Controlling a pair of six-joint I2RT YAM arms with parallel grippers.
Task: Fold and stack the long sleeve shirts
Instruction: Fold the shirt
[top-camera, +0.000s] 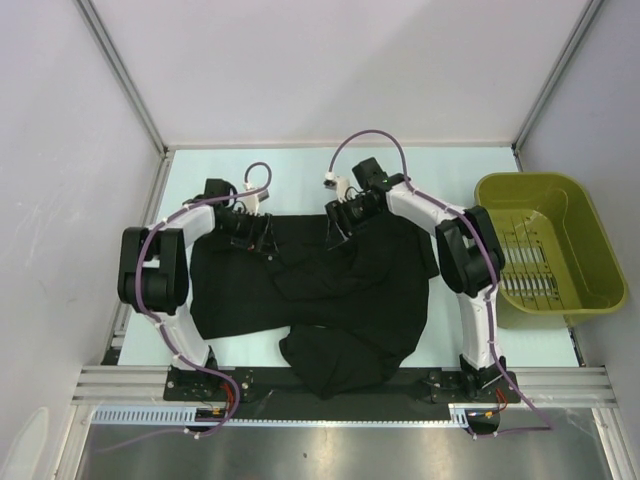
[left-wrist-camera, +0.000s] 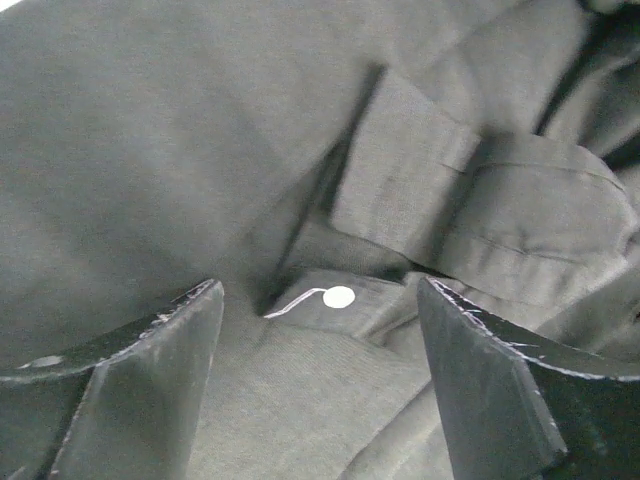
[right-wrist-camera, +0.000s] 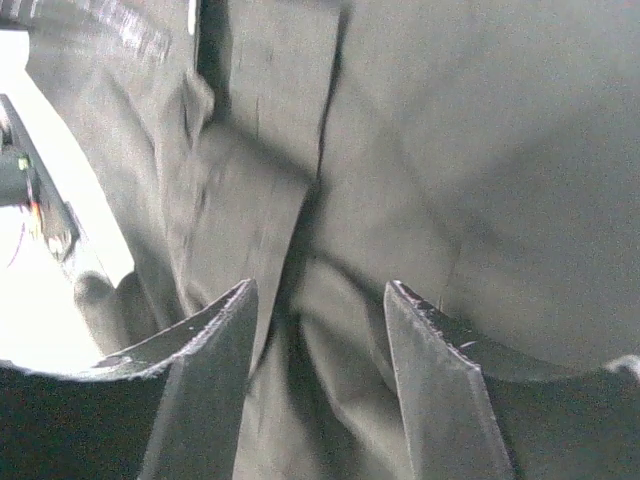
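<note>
Top external: we look pre-grasp, left gripper (top-camera: 262, 238) and right gripper (top-camera: 338, 226) fingers apart over far edge of the shirt (top-camera: 330, 300), next needs a clean pinch

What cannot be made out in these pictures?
- Top view: how many shirts lie in the heap; black cloth merges.
- Top view: fingertips of left gripper and right gripper; lost against the cloth.
- Left wrist: white dot; too small to tell what it is.
- Right wrist: left edge; washed out by glare.
</note>
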